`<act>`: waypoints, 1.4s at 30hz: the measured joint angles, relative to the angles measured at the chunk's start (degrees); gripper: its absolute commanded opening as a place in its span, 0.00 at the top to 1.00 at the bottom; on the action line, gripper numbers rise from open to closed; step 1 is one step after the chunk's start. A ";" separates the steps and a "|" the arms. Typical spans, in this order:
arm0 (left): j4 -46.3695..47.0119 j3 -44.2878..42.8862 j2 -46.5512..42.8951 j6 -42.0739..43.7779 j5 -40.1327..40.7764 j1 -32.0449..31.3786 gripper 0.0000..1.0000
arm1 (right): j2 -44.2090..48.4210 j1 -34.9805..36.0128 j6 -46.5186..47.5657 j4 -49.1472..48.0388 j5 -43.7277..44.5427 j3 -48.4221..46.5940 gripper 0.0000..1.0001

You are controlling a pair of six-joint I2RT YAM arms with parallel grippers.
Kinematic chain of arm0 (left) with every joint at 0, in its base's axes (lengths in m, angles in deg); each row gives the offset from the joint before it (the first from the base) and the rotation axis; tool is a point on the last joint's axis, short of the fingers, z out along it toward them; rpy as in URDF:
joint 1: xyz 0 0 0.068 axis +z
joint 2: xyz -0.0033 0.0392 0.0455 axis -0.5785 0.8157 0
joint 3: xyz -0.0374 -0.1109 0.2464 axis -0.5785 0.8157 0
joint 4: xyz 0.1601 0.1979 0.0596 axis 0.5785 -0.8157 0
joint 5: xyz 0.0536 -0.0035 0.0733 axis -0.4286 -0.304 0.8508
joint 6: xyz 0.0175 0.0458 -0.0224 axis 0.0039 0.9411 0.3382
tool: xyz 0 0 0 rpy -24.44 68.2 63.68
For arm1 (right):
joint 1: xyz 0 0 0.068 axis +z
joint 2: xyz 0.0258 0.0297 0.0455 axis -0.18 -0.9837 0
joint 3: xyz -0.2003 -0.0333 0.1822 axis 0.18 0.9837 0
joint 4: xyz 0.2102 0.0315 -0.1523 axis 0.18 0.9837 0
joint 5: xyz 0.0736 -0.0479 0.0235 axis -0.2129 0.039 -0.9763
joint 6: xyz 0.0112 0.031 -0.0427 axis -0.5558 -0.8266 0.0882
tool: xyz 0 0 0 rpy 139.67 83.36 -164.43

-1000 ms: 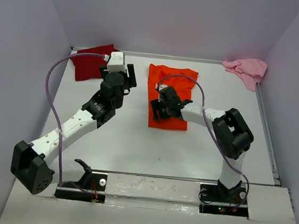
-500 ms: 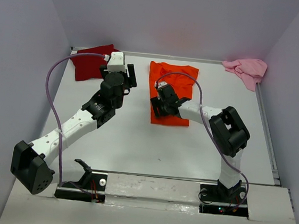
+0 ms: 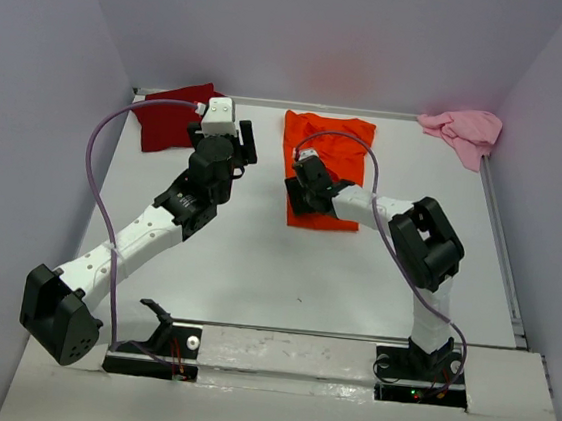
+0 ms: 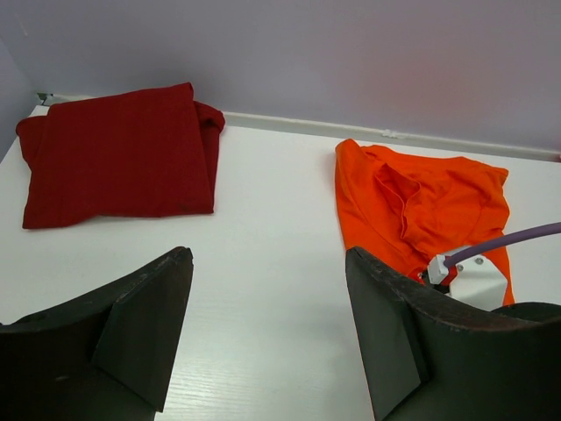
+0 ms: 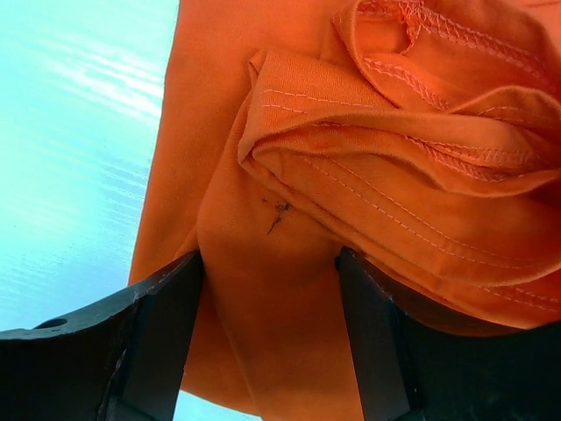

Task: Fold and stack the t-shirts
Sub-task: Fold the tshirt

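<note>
The bright orange t-shirt (image 3: 332, 151) lies partly folded at the back middle of the table; it also shows in the left wrist view (image 4: 429, 206). My right gripper (image 3: 301, 188) is on its near left part, part open over a ridge of orange cloth (image 5: 351, 132) that fills the gap between the fingers (image 5: 270, 333). The dark red t-shirt (image 3: 170, 116) lies folded in the back left corner and shows in the left wrist view (image 4: 118, 153). The pale pink t-shirt (image 3: 465, 131) is crumpled in the back right corner. My left gripper (image 3: 239, 149) is open and empty (image 4: 267, 324), over bare table between the red and orange shirts.
Grey walls close the table at the back and both sides. The white table (image 3: 285, 271) has a raised rail along its right edge (image 3: 503, 254). A purple cable loops from each arm; the right one arcs over the orange shirt.
My right gripper has moved toward the back with the orange cloth under its part-open fingers; the shirt's near edge has slid toward the back. The left arm has not moved.
</note>
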 measured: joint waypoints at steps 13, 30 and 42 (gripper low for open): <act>-0.13 -0.02 0.00 0.17 0.04 0.00 0.20 | 6.05 9.27 -10.78 -4.22 -1.97 10.38 0.32; -0.31 -0.02 0.00 0.20 0.02 0.00 0.20 | 7.80 26.01 -24.41 -3.37 2.10 12.07 0.30; -0.44 -0.02 0.00 0.22 0.02 0.00 0.20 | 6.32 25.77 -21.29 3.80 6.21 8.31 0.30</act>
